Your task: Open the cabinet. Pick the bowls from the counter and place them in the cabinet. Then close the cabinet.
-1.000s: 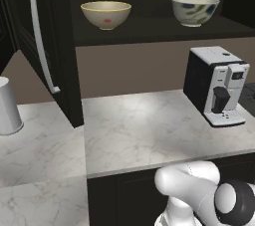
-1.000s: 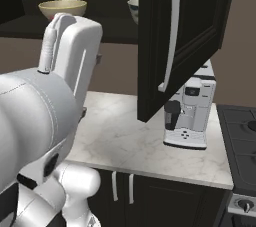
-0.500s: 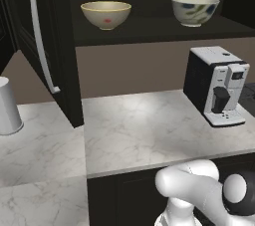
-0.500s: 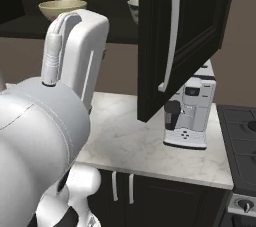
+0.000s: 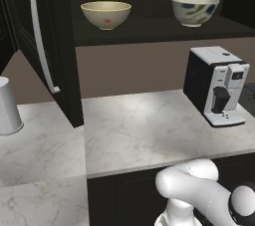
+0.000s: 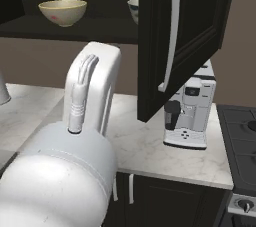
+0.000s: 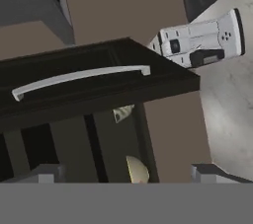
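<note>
We see the cabinet (image 5: 149,26) standing open, both doors swung out: the left door (image 5: 47,46) with its silver bar handle (image 5: 40,31) in the left base view, the right door (image 6: 182,31) in the right base view. Both bowls sit on its shelf, well apart: the tan-yellow bowl (image 5: 106,14) toward the shelf's left end, the off-white bowl (image 5: 194,10) toward its right end. Below, the marble counter (image 5: 139,130) carries a coffee machine (image 5: 217,85) near its right edge and a grey-white canister (image 5: 7,106) at its left edge. In the hand view our gripper (image 7: 126,173) has its fingertips (image 7: 47,173) spread wide and carries nothing, facing the right door's handle (image 7: 81,77).
</note>
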